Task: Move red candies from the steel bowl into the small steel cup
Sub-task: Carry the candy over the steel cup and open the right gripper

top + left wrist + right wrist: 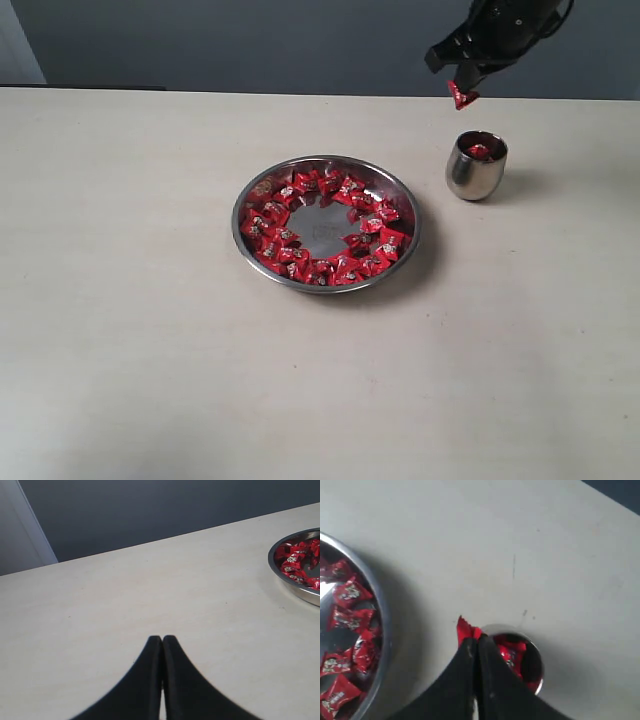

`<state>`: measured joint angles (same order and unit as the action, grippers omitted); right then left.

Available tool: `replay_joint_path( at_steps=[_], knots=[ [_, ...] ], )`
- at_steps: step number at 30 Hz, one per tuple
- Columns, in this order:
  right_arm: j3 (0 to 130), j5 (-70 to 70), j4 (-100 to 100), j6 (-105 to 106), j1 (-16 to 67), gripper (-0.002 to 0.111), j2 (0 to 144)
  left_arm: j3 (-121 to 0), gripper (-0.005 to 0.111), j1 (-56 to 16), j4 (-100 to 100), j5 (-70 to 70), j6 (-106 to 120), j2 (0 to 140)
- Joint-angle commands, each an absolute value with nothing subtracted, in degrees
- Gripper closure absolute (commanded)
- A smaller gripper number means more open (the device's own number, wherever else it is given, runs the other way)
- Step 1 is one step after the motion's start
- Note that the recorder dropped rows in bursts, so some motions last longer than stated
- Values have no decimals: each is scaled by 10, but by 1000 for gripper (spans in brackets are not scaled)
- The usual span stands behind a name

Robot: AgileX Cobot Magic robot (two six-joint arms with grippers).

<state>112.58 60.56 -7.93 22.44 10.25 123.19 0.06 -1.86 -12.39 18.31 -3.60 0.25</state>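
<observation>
The steel bowl (326,224) sits mid-table with a ring of many red candies (300,252) round its flat bottom. The small steel cup (476,166) stands to its right, with red candy (479,151) inside. My right gripper (462,88) hangs above the cup, shut on one red candy (461,97) that dangles from its tips. In the right wrist view the held candy (466,629) pokes out past the gripper (476,642), over the cup's rim (535,652). My left gripper (162,640) is shut on nothing above bare table, left of the bowl (295,582).
The table's far edge (300,93) meets a dark wall behind. Pale tabletop (130,300) stretches round the bowl and cup.
</observation>
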Motion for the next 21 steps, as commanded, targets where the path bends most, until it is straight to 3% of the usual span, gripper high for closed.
replay_joint_path(
  at_steps=[1,18,19,21],
  knots=[
    [1127,624,-85,222,74,109,1226,0,106,-19,-126,179,-39,0],
    [1091,607,-77,223,57,109,1255,0,106,-19,-126,179,-39,0],
    [1091,607,-75,223,57,107,1255,0,106,-19,-126,179,-39,0],
    [1091,606,-72,223,57,88,1255,0,106,-19,-126,179,-39,0]
  ],
)
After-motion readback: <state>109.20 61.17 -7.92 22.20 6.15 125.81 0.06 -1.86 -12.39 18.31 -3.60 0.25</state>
